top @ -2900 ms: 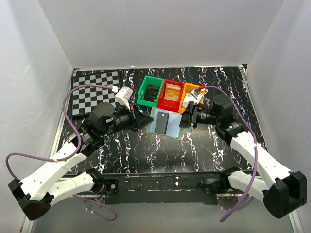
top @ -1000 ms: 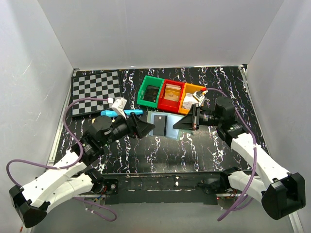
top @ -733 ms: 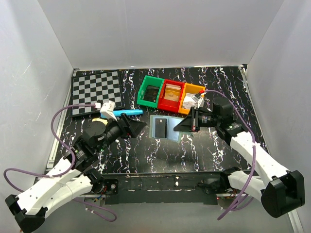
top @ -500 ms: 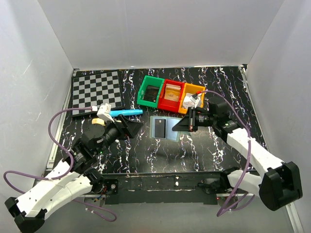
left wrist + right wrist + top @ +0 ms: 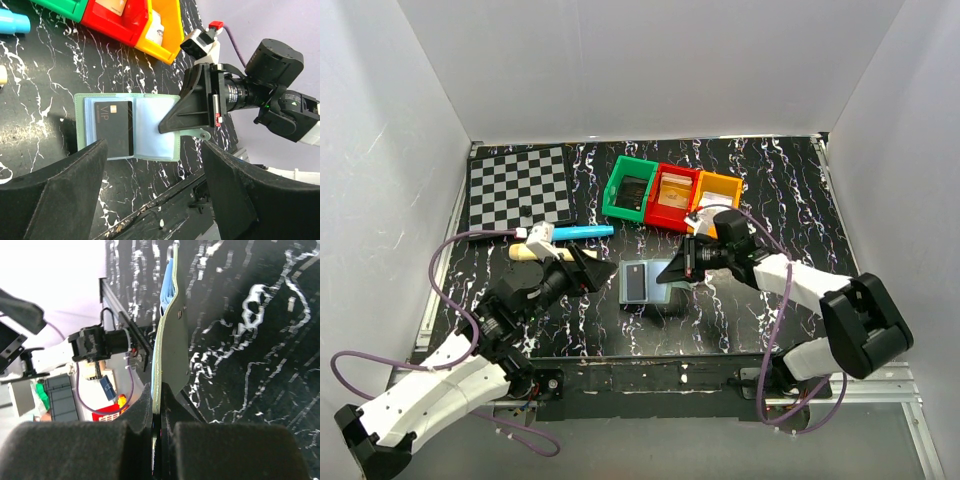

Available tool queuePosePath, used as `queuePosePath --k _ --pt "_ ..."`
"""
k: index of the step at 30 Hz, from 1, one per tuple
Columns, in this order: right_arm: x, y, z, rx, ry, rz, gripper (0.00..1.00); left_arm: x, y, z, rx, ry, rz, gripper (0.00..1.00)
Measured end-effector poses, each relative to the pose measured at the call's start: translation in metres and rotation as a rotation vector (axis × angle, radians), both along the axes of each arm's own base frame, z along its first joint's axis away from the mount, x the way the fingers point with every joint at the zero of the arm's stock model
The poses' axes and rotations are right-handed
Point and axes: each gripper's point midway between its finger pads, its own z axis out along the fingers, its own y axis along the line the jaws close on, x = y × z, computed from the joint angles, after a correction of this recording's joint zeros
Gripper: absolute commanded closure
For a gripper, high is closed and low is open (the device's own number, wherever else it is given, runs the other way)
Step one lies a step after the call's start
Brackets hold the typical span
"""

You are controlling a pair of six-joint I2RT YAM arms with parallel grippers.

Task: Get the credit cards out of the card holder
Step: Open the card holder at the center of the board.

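Holding the card holder (image 5: pixel 642 285) open above the table is the step you are on; the pull itself is not yet begun. Your right gripper (image 5: pixel 669 275) has its jaws pressed together on the holder's right-hand edge. Its own wrist view shows the grey-green cover edge-on, clamped between the two fingers (image 5: pixel 75 450).

The holder is held above the black marbled table (image 5: pixel 790 190), near the row of coloured bins (image 5: pixel 107 24) but apart from them. Both pale-blue panels face up. One dark credit card (image 5: pixel 114 128) sits on the panel farther from the right gripper, apparently tucked into its sleeve. You cannot tell from here whether the other panel hides a second card.

Your left gripper (image 5: pixel 588 268) hovers just beside the card side of the holder, jaws spread wide with nothing between them. Its wrist camera frames the card between the two fingers (image 5: pixel 55 200).

The next move looks like the left arm's. Bring it down to the card's exposed edge and work that edge free of the sleeve. The card is thin and lies flush on a glossy panel, so a low, shallow approach that catches the edge should serve you better than a grab from above. The right grip must resist that pull, or the whole holder is likely to come along with the card.
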Motion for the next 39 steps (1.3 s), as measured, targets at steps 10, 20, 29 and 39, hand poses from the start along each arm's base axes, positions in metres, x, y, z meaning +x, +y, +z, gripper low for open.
queuePosePath --k 10,20,29,39 --pt "-0.007 -0.012 -0.063 -0.106 0.117 -0.062 0.99 0.003 -0.016 -0.046 0.042 0.083 -0.041 0.30" --pt "-0.014 -0.028 -0.088 -0.243 0.141 -0.062 0.64 0.005 -0.032 -0.058 0.052 0.118 -0.098 0.30" --pt "-0.008 -0.061 -0.101 -0.481 0.109 -0.111 0.44 0.003 -0.034 -0.057 0.053 0.110 -0.119 0.29" --pt "0.014 -0.092 -0.028 -0.604 -0.145 -0.206 0.53 0.002 -0.034 -0.057 0.060 0.104 -0.124 0.28"
